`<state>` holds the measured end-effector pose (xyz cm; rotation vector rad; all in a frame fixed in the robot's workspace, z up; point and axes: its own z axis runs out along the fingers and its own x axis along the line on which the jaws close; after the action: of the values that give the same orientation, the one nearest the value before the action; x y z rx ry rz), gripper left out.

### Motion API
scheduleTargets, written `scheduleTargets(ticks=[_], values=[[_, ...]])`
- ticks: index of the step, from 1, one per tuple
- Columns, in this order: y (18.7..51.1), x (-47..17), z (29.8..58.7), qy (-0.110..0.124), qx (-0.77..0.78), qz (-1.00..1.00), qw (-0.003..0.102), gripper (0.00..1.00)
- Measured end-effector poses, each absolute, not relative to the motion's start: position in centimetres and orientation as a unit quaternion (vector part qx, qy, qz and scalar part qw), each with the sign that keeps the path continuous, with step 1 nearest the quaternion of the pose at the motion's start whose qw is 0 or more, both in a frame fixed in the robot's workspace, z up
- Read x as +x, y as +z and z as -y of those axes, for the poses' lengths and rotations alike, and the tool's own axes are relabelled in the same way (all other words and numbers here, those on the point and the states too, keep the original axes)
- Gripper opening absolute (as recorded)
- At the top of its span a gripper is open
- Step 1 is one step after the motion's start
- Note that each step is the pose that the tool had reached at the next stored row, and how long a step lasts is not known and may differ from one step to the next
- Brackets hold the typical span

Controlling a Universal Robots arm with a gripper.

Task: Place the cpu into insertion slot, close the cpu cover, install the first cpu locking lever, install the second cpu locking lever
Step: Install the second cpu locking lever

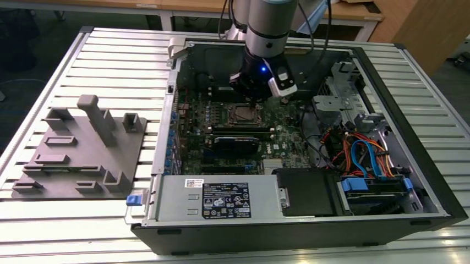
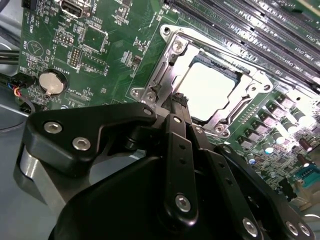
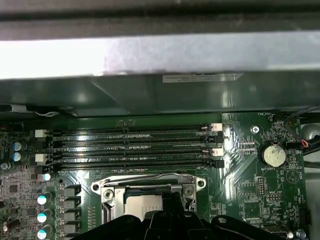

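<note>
The cpu [image 2: 212, 90] shows its bright silver top inside the insertion slot [image 1: 240, 114] on the green board. Around it lies the cpu cover [image 2: 247, 92], a silver frame that looks flat over the chip's edges. In the first wrist view the cpu [image 3: 142, 205] and the cover [image 3: 148, 182] sit just past the black fingers. My gripper [image 2: 179, 101] is shut, with its tips at the socket's edge by a corner of the cover. I cannot tell whether they touch a lever. In the exterior view the gripper [image 1: 253, 102] hangs right over the socket.
Long black memory slots [image 3: 130, 147] run beside the socket. A coin battery [image 3: 273, 155] sits on the board. The open case has a metal wall [image 3: 160, 55] close by, cables [image 1: 360, 154] and a drive cage on the exterior view's right. A grey fixture [image 1: 81, 148] stands on the table at its left.
</note>
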<state>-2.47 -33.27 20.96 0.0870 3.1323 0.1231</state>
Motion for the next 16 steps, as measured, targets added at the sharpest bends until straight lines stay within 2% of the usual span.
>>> scheduleTargets(ticks=[16], values=[[22.4,-2.5,33.7,0.038,0.028,-0.999,0.003,0.1]])
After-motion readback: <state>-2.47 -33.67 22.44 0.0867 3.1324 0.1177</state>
